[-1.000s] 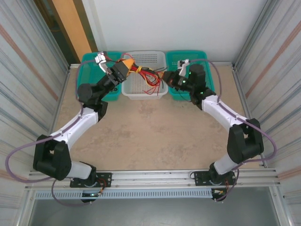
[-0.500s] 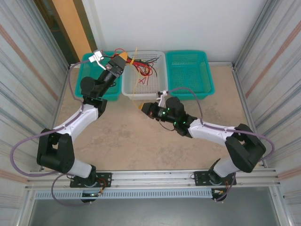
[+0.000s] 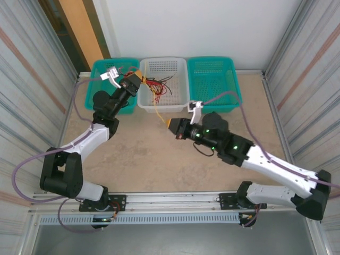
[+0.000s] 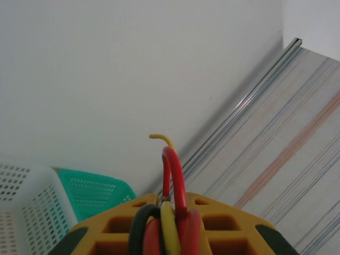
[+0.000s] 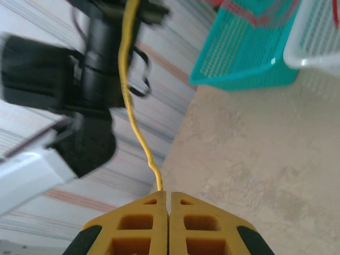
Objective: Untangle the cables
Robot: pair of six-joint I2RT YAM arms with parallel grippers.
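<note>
The table (image 3: 154, 156) carries a left teal basket (image 3: 100, 71), white basket (image 3: 179, 104) and right teal basket (image 3: 212, 74) along its far edge.

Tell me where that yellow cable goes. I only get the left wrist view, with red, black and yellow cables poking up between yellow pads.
Observer: From the cables in the left gripper, the yellow cable runs out past the basket to the right gripper.
Operator: Is that gripper holding it?
Observer: Yes. The right wrist view shows its pads shut on the end of the yellow cable.
Operator: And the red and black ones?
Observer: They spread loosely from the left gripper over the white basket.
</note>
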